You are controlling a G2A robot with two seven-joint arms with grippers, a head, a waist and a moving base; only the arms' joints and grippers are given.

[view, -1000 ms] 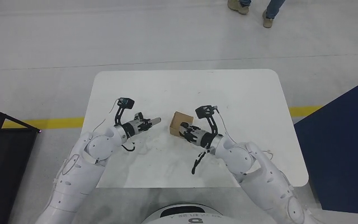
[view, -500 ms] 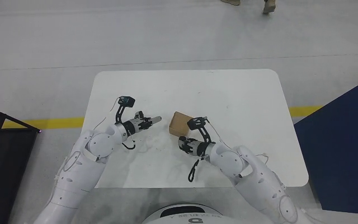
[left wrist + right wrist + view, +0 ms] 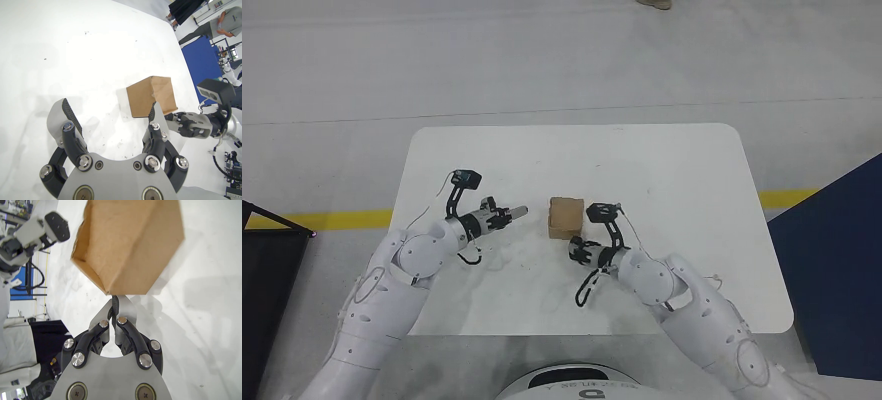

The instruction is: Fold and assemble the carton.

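Currently the carton [image 3: 566, 216], plain brown cardboard, sits on the white bench [image 3: 692, 180], folded into a box shape. From the left wrist view the carton [image 3: 151, 96] shows two closed faces meeting at a rough, slightly torn vertical edge. From the right wrist view the carton [image 3: 128, 247] shows one open side, with the inner walls visible past the rim. Left tool [image 3: 517, 212]: off the carton's left side, clear of it and pointed toward it. In its own wrist view the left tool [image 3: 110, 106] has its fingers spread wide apart, ribbed pads facing each other, with nothing between them but bare bench. Right tool [image 3: 577, 250]: at the carton's corner nearest the robot, just beside it. In the right wrist view the right tool [image 3: 115, 298] has its pads pressed together with no cardboard between them, the tips directly under the carton's lower corner. Whether the tips actually touch that corner cannot be told. The left wrist view also shows the right tool [image 3: 170, 117] lying low by the same corner. A few small dark specks mark the bench surface around the carton.
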